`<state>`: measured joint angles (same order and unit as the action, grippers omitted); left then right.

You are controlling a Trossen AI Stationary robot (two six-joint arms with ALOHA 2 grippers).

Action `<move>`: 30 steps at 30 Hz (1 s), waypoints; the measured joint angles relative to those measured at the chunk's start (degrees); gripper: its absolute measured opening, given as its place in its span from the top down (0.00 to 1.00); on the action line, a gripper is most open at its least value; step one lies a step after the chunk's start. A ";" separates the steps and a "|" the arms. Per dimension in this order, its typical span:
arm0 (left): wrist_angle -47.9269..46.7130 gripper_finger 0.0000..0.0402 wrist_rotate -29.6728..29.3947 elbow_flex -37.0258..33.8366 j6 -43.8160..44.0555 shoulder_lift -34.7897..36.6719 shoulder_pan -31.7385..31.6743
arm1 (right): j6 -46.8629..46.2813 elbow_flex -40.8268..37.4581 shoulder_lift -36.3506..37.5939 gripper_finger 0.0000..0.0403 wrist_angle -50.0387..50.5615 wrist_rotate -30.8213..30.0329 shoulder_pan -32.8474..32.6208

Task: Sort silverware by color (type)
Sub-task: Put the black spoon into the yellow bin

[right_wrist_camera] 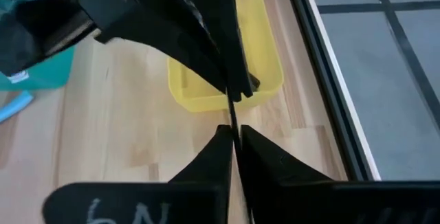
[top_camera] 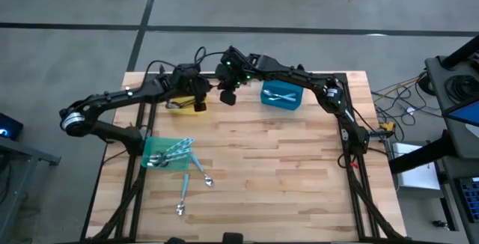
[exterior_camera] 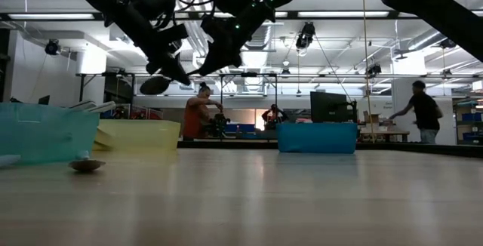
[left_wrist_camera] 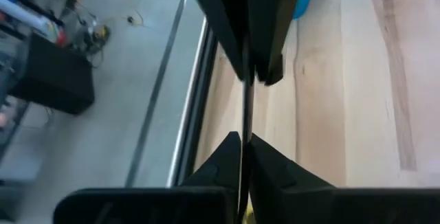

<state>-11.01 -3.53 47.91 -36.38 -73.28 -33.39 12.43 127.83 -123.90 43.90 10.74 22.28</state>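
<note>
Both grippers meet mid-air over the desk (top_camera: 299, 177) near the yellow bin (top_camera: 182, 105), pinching one dark utensil (left_wrist_camera: 245, 124) between them. My left gripper (left_wrist_camera: 242, 141) has clamped it; the right gripper (right_wrist_camera: 232, 133) looks closed on it too. This reads as a handover. Next the right should release, then I drop it in the bin.

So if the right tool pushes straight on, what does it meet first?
The left tool, tip to tip with the right tool on one dark utensil; the yellow bin seems farther off.
</note>
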 joint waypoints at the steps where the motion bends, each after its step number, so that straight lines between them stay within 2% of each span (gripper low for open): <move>1: -0.75 1.00 0.09 0.05 0.77 0.00 -0.48 | -0.29 0.02 0.00 0.94 -0.21 0.14 0.00; 16: -18.73 1.00 -0.96 0.03 9.55 -0.25 -8.67 | -2.10 1.25 1.06 0.61 1.41 -0.04 0.81; 20: -21.02 1.00 -0.88 0.01 9.42 -1.28 -8.91 | -2.10 1.25 2.12 0.57 2.66 -0.23 1.07; 30: -21.56 1.00 -6.30 0.14 7.53 -5.40 -8.87 | -2.23 1.29 3.26 0.52 7.29 -0.21 0.98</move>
<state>-32.57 -9.83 48.05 -28.85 -78.68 -42.27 10.20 129.12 -120.64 51.19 10.53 23.27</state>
